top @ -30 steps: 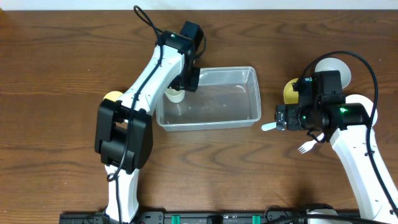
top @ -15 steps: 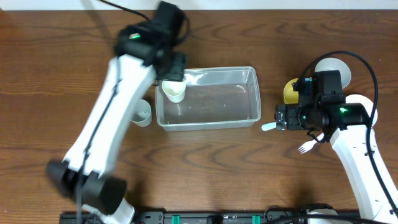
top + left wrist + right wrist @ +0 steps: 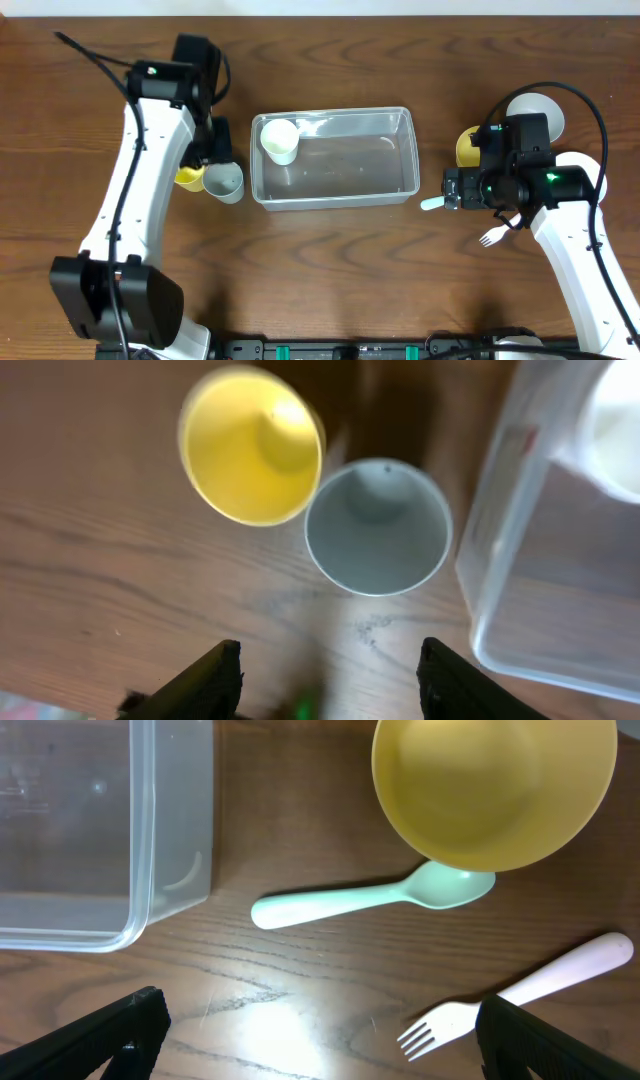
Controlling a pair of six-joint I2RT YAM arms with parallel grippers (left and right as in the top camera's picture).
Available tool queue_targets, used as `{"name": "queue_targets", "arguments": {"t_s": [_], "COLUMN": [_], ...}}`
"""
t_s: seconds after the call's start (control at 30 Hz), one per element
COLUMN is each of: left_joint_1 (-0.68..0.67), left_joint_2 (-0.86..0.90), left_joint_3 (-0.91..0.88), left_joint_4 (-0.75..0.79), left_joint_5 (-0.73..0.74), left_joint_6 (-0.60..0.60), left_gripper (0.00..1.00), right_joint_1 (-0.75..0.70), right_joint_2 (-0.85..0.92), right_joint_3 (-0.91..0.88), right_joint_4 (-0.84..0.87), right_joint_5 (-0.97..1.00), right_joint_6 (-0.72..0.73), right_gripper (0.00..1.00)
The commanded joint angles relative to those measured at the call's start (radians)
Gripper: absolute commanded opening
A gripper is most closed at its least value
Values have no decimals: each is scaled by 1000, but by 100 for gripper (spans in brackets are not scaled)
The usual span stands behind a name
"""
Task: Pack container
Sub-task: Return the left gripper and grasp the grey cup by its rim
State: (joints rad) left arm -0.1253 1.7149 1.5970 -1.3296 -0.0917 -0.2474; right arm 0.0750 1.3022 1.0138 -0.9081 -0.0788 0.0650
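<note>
The clear plastic container (image 3: 335,158) sits mid-table with a white cup (image 3: 279,140) in its left end. Its corner shows in the left wrist view (image 3: 540,550) and in the right wrist view (image 3: 100,830). My left gripper (image 3: 212,150) is open and empty, just left of the container, above a yellow cup (image 3: 250,445) and a pale blue-grey cup (image 3: 378,525). My right gripper (image 3: 450,190) is open and empty, right of the container, over a mint spoon (image 3: 370,900), a pale fork (image 3: 520,995) and a yellow bowl (image 3: 493,785).
A white bowl (image 3: 538,110) stands at the far right behind the right arm. The yellow bowl (image 3: 466,148) lies between the container and the right arm. The spoon (image 3: 432,203) and fork (image 3: 492,236) lie on bare wood near the right gripper.
My left arm let go of the white cup in the container and swung left, over the yellow and blue-grey cups. The right arm has not moved.
</note>
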Motion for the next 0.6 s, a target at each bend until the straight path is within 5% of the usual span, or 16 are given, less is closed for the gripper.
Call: {"name": "queue_targets", "arguments": {"t_s": [0.0,0.57], "left_joint_1": [3,24], "left_joint_2": [-3,-3], "left_joint_3": [-95,-338], "left_joint_4": [37,271], "left_joint_5": [31,66], "left_joint_6": [-47,-136], "left_gripper": [57,57], "right_joint_1": [-10,-10], "right_joint_2": [0,0], "right_joint_3": [13,13], "right_joint_4": [-2,-6], "right_joint_5": [0,0], "right_joint_6": [9,9], "right_gripper": [99,99]}}
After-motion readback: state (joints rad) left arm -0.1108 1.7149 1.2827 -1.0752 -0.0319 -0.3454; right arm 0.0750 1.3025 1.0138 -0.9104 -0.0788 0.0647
